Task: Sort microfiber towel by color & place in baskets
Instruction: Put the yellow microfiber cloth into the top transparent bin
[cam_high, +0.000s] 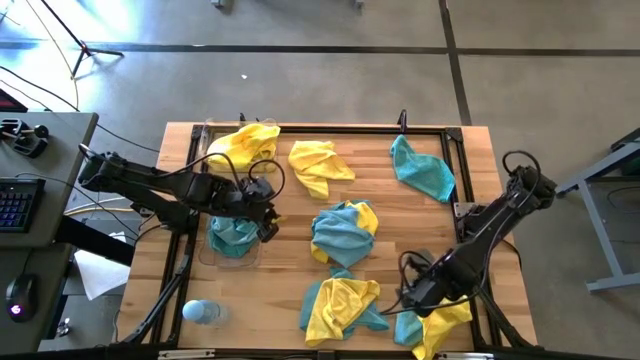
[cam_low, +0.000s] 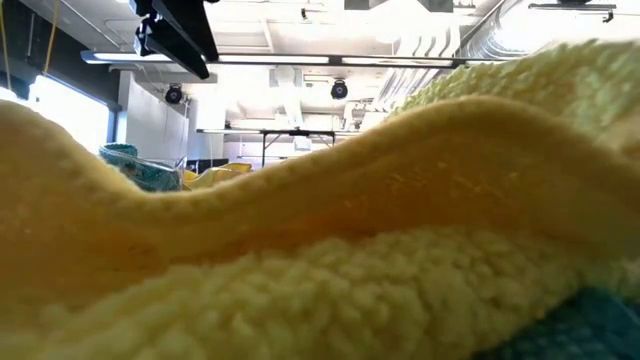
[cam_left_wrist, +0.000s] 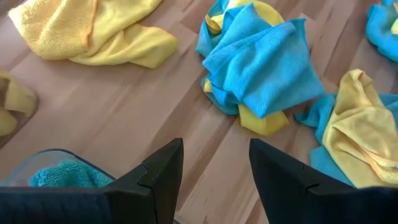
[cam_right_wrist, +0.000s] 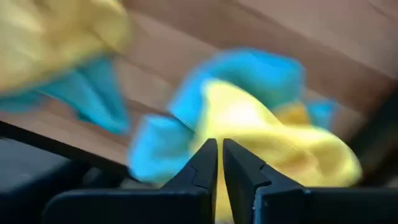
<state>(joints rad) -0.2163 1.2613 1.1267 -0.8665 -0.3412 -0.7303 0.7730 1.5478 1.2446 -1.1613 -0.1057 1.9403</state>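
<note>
My right end effector is nearly shut above a yellow towel lying over a teal one at the desk's near right corner, its arm slanting down low. My left end effector stands open above the teal-filled basket; other towels lie scattered mid-desk.
</note>
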